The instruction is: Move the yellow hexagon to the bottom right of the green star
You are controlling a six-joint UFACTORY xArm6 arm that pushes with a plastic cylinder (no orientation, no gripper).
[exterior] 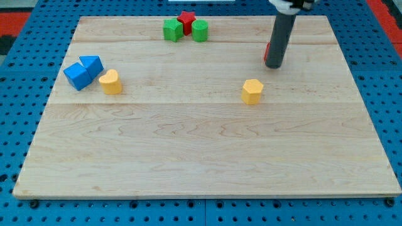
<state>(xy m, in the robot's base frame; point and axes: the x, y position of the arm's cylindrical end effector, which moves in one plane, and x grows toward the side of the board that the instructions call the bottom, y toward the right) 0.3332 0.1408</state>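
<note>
1. Yellow hexagon sits right of centre on the bench, standing free with bare wood all around it.
2. The green star, as far as I can make it out, is the left green block in the cluster at the top centre of the frame; it touches a red star, with a second green block just on that one's right. The shapes of the green pair are small, so I call the star with some caution.
3. My tip rests above and slightly right of the hexagon, near it but apart from it. Something red peeks out behind the rod; I cannot tell what it is.
4. I judge the step in hand to be a push on the red thing toward the back edge: no push on the hexagon has begun.
5. The goal spot lies up and to the left of the hexagon, below the cluster. But the next move calls for taking the tip up, away from the hexagon, pushing the red thing to the back edge.
6. As for fingers, this rig has none: nothing spreads or pinches, the rod holds nothing and is against the red thing.
7. Two blue blocks and a yellow heart-like block sit at the left, well clear of the route.
</note>
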